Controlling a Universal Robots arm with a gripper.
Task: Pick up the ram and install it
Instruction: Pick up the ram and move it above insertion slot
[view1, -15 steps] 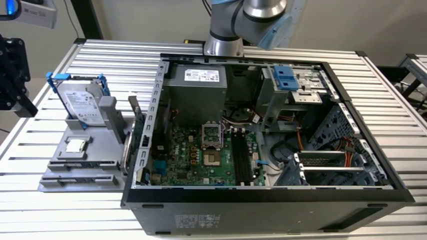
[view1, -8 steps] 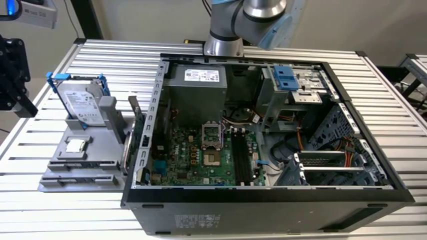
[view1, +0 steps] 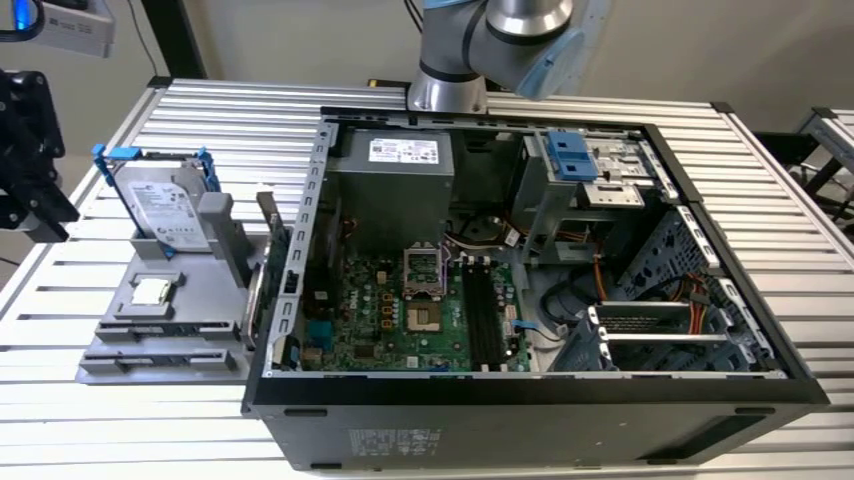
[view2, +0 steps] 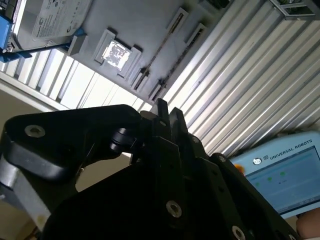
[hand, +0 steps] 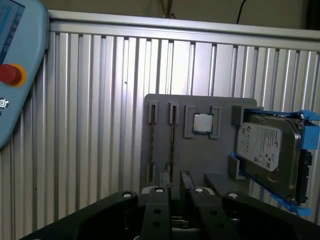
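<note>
while the gripper (hand: 179, 192) hangs over the ribbed aluminium table (hand: 90, 125) with its jaws a narrow gap apart and nothing between them, the ram (hand: 172, 142) stands on edge in a slot of the grey holder (hand: 200, 155), with a 2nd thin stick (hand: 152, 145) just beside it. on the same holder sit a square silver processor (hand: 202, 122) and a hard drive (hand: 267, 150) in a blue frame. in the exterior view the open computer case (view1: 534, 390) stands just beside the holder, on the exterior view's right.
</note>
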